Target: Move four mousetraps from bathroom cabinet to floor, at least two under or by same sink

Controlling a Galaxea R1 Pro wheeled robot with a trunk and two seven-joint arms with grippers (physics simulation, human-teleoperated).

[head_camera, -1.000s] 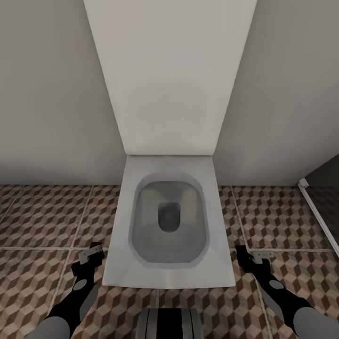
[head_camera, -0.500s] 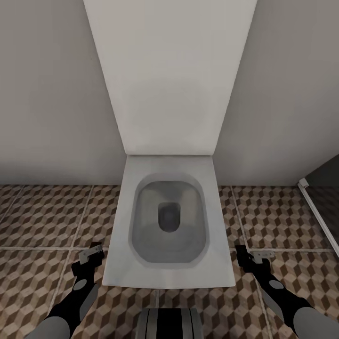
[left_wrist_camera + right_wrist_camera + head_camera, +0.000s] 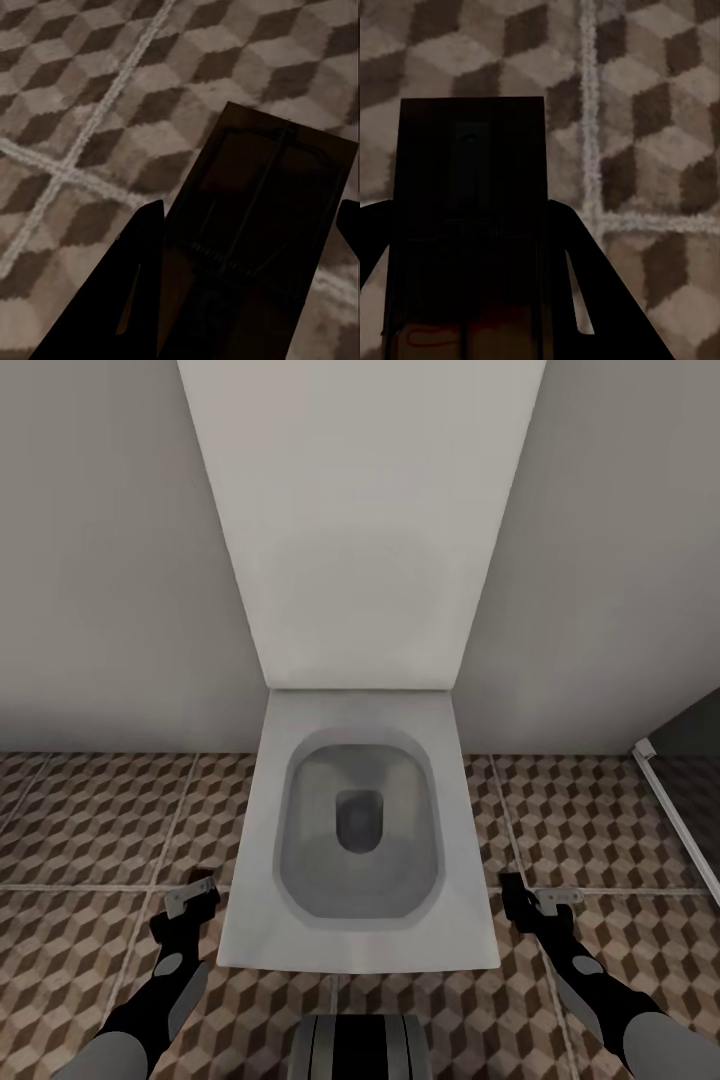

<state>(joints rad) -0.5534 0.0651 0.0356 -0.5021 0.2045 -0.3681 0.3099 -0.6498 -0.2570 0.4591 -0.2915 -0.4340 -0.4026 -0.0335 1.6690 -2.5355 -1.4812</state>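
Left gripper [image 3: 192, 901]: fingers [image 3: 139, 247] clenched on a mousetrap [image 3: 259, 199], held above the bathroom floor [image 3: 90, 820] beside the toilet [image 3: 358, 830].
Right gripper [image 3: 538, 902]: fingers [image 3: 577, 262] clenched on a second mousetrap [image 3: 472, 195], over the tiles on the toilet's other side.
Handling, judged: light, stiff wooden boards; thin wire parts look delicate and liable to snag.
Hold point, judged: board edges, clear of the wire.
Risk: flat boards may slip or pivot if the clamp slackens.
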